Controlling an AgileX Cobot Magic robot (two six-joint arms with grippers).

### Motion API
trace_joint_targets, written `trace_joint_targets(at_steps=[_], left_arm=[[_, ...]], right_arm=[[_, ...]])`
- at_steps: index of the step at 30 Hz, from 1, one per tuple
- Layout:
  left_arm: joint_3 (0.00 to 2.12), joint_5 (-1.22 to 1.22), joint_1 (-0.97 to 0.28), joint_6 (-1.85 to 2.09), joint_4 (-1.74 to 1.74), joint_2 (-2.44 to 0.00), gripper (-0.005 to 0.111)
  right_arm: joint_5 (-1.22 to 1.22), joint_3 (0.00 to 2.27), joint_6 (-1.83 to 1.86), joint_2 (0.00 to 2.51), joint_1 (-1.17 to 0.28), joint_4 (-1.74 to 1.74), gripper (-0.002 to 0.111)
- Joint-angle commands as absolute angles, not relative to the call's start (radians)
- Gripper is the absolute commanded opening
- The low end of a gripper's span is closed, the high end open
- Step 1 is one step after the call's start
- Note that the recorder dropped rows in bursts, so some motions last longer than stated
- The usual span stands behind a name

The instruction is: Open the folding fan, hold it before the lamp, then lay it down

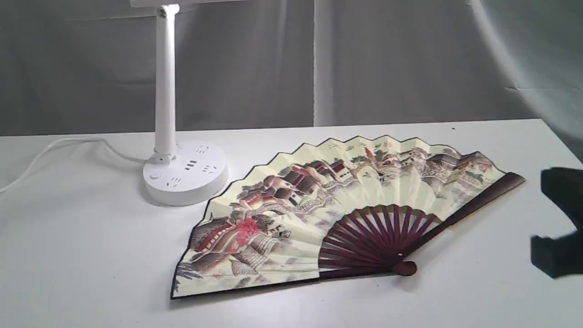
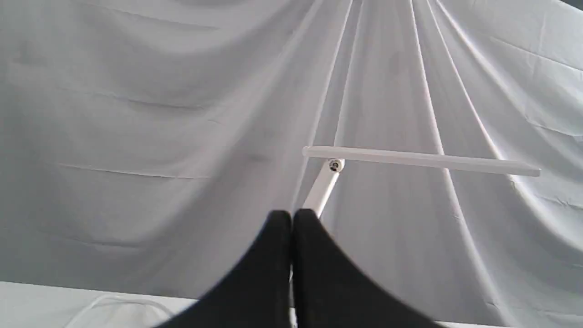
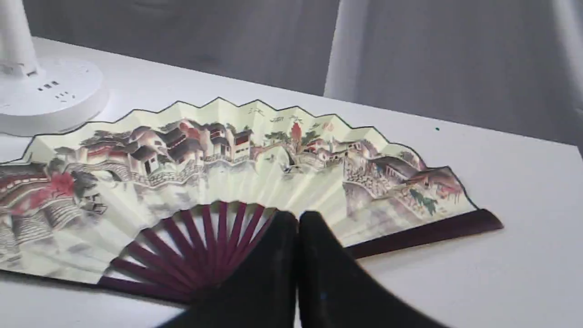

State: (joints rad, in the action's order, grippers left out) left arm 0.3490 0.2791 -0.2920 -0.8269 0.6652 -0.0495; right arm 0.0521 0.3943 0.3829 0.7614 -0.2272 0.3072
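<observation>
Fan status: large paper folding fan [image 1: 319, 214] w/ maroon wood ribs & cream painted leaf lay flat on white surface [image 1: 91, 264], fully spread, painted side up, leaf edge just beside round base of white slim-post desk lamp [image 1: 165, 91]. Prob. lay-down step done, since nothing held it. Right gripper [image 3: 298, 217]: fingers [image 3: 273, 264] together, empty, off fan's pivot end, no contact. Left gripper [image 2: 292, 214]: fingers pressed together, empty, aimed at lamp head. Count: 1 fan, 1 lamp, 1 white cord [image 1: 68, 140], 2 grippers.

Fan [image 1: 319, 214] on table [image 1: 91, 264], beside lamp [image 1: 184, 175]
</observation>
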Motion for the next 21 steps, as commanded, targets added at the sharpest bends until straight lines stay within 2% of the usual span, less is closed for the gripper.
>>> trace_joint_targets(at_steps=[1, 9, 14, 21], left_arm=[[0.341, 0.288, -0.295, -0.835, 0.670, -0.047, 0.000], [0.341, 0.314, -0.295, -0.830, 0.668, -0.047, 0.000], [0.341, 0.314, -0.295, -0.830, 0.668, -0.047, 0.000], [0.341, 0.315, -0.295, -0.830, 0.668, -0.037, 0.000]], right_arm=[[0.104, 0.334, 0.365, 0.582, -0.230, 0.330, 0.000], [0.118, 0.251, 0.365, 0.206, -0.230, 0.363, 0.000], [0.310, 0.236, 0.365, 0.001, -0.230, 0.326, 0.000], [0.330, 0.236, 0.365, 0.005, -0.232, 0.326, 0.000]])
